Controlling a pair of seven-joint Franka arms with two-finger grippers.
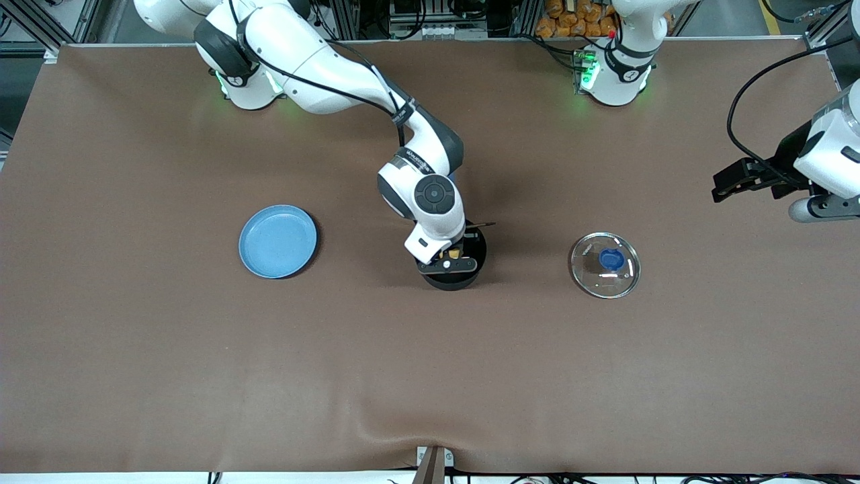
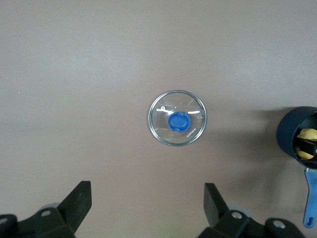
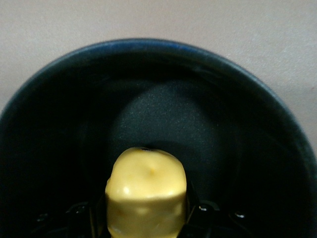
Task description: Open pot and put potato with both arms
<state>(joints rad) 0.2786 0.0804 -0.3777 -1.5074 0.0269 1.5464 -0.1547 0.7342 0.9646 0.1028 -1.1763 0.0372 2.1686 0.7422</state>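
While clamped on the potato point(image 3: 146, 193) directly over the open pot point(image 1: 455, 261) at mid-frame in the front view, the right gripper point(image 1: 449, 261) hangs just inside the rim, fingers tight on the lower flanks of the yellow lump, dark non-stick floor showing below in the right wrist view. Judged light, firm and slightly waxy: no crushing risk, but rounded enough to roll out of a loose pinch, so best held across the narrow middle, as here. Outward from there, the pot itself: black-walled, with its blue handle point(image 2: 310, 198) seen only at the right edge of the left wrist view; probably stable enough to take a short drop without tipping. Right of centre in the front view, flat on the brown table cover point(image 1: 134, 336), the glass lid point(image 1: 605, 265) with its blue knob point(image 1: 610, 259) up; fragile and slick on the glass, so only the knob for any further grasp. Small white lettering on the glass beside the knob, too small to read. At the right edge of the front view, the left gripper point(image 1: 729, 188), fingers spread wide and empty, waiting well apart from the lid. Left of centre, the light-blue plate point(image 1: 277, 241), bare. No other writing legible.
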